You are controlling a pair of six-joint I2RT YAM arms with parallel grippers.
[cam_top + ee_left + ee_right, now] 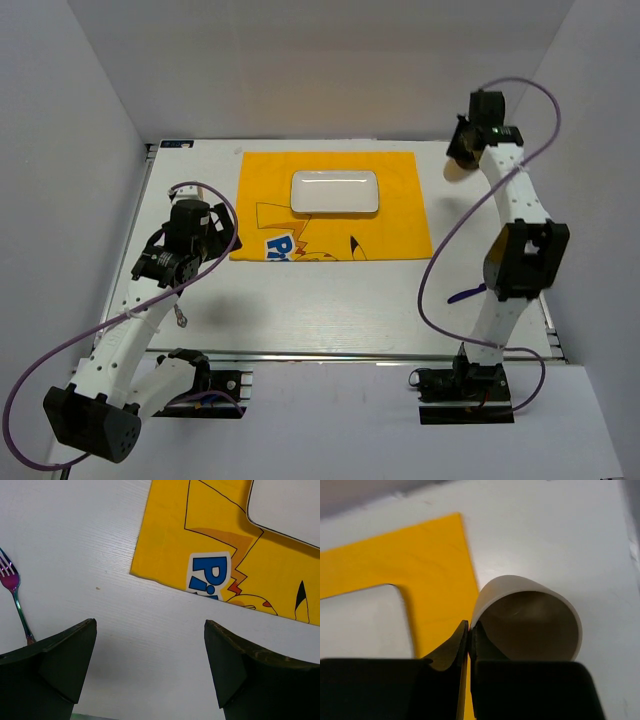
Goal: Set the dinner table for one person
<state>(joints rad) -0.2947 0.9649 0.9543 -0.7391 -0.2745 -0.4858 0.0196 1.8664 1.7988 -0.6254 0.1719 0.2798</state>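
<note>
Left gripper [150, 630] hangs wide open, empty, over the worktop [330, 305]. The fork [18, 605] lies at its 9 o'clock in the wrist view, long axis roughly 12 to 6. Right gripper [469, 627] pinches the cup [530, 615] wall at the mat's [400, 200] 2 o'clock.

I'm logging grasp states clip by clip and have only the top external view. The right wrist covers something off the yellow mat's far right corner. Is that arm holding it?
Observer: Yes. The right wrist view shows the right jaws shut on the rim of a beige cup, one finger inside, one outside.
Operator: Anything in the cup?
Observer: It looks empty; only bare inner wall shows.
Operator: And the left jaws?
Observer: Open, with only bare dinner table between them.
</note>
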